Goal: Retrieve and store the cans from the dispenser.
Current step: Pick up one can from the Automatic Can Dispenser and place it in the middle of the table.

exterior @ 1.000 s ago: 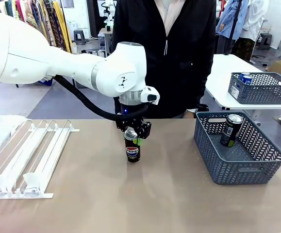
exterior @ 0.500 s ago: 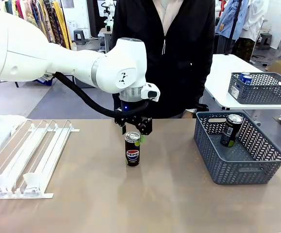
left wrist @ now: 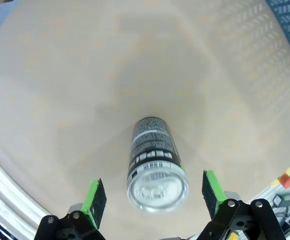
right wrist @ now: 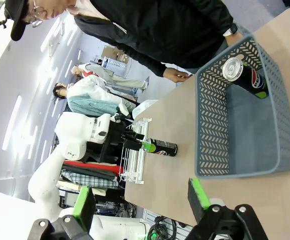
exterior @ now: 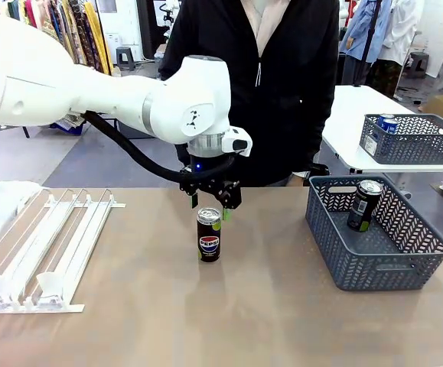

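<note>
Front view: left tool has seemingly lifted off the can.

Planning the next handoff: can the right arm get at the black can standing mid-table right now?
Probably not cleanly: the left tool hangs open directly above the black can, crowding its top. The table toward the basket lies bare.

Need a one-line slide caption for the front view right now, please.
Left gripper open just above a black can standing on the table, with the dispenser at left and a basket at right.
</note>
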`<action>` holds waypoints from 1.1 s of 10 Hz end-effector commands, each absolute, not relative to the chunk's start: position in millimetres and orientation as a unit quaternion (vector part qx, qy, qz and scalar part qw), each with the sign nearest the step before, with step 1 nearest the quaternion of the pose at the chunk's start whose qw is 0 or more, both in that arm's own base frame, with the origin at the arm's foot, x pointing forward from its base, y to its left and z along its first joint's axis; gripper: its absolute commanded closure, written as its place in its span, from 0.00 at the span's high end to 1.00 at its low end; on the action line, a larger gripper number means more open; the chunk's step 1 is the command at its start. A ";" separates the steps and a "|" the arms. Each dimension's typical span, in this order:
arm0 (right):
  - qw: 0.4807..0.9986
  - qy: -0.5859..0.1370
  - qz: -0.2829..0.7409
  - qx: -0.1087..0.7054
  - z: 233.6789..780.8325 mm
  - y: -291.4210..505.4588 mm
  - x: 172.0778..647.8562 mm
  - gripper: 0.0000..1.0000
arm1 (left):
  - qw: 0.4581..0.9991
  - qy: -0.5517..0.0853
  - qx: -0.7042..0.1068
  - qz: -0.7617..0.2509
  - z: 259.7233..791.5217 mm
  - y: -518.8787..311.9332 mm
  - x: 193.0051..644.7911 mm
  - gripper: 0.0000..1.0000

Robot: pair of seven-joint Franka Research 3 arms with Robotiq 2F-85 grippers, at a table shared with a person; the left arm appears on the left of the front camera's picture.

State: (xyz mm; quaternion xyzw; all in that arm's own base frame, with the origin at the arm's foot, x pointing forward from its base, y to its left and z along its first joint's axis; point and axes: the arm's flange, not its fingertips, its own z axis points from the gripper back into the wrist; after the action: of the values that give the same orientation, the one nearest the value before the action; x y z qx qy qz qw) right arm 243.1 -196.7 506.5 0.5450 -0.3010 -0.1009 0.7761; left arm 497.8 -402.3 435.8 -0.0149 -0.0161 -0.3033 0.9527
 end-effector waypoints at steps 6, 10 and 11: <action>0.768 -0.316 -0.092 0.550 508.9 -196.7 246.1 1.00 | 0.926 -0.142 -0.334 -0.102 545.1 -86.9 373.6 1.00; 0.768 -0.316 -0.092 0.550 508.9 -196.7 246.1 1.00 | 0.777 -0.209 -0.585 0.105 443.9 86.0 324.1 1.00; 0.768 -0.316 -0.092 0.550 508.9 -196.7 246.1 1.00 | 0.739 -0.213 -0.628 0.119 424.1 102.2 315.0 1.00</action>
State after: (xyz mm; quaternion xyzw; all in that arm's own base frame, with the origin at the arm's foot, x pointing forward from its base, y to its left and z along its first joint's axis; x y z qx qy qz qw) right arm 243.0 -197.0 506.5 0.5448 -0.3011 -0.1014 0.7760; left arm 324.6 123.0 457.6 -0.5574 -0.1956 0.1417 0.7943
